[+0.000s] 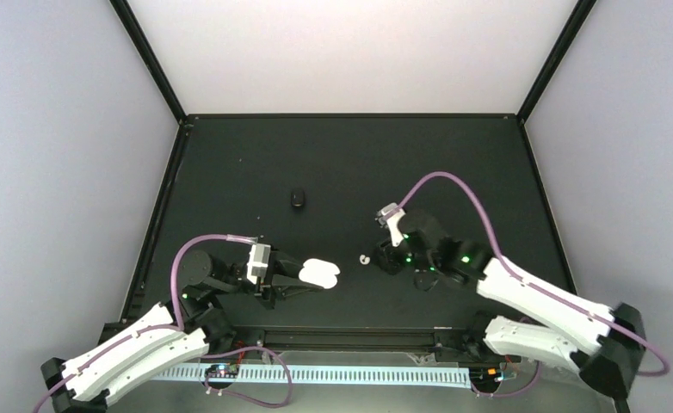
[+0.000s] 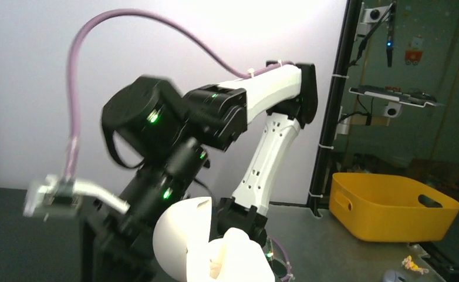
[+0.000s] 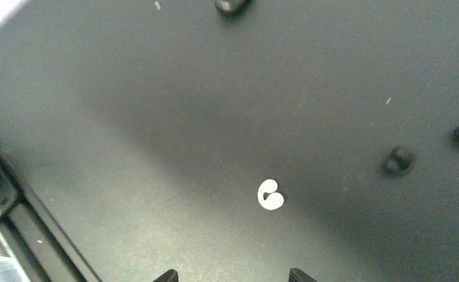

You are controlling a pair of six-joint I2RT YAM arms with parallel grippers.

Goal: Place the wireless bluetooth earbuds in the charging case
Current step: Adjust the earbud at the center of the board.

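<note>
Desk (image 1: 333, 163): black, matte, enclosed by pale walls on three sides, with both arm bases at the near edge.

Left arm (image 1: 135, 353): reaches in from the near left corner, with a purple cable looped above its wrist. Right arm (image 1: 540, 301): reaches in from the near right corner toward the desk centre, forearm low, green indicator lights lit on its joints.

Yellow bin (image 2: 391, 205): seen in the left wrist view only, standing off the desk beyond the black frame post.

Left tool (image 1: 292, 282): pressed against the charging case (image 1: 320, 273) and pinching it at the near left of centre. The case is white with its lid hinged open, and the open side faces the right arm. From the left wrist view the lid stands up and the base sits below it; what the base holds cannot be told.

Right tool (image 3: 232, 275): fingertips spread, nothing between them, poised above the desk and not touching it.

Dark oval object (image 1: 297, 199): lies alone toward the middle of the desk, well apart from both tools.

White earbud (image 3: 270, 195): curled C-shape, lying loose on the desk between the case and the right tool, just ahead of the spread fingertips and apart from them. It is near the case but not in it.

Black earbuds (image 3: 398, 160): two small dark pieces on the desk to the right in the right wrist view, near one another, well apart from the white one. Detail is too blurred to report.
</note>
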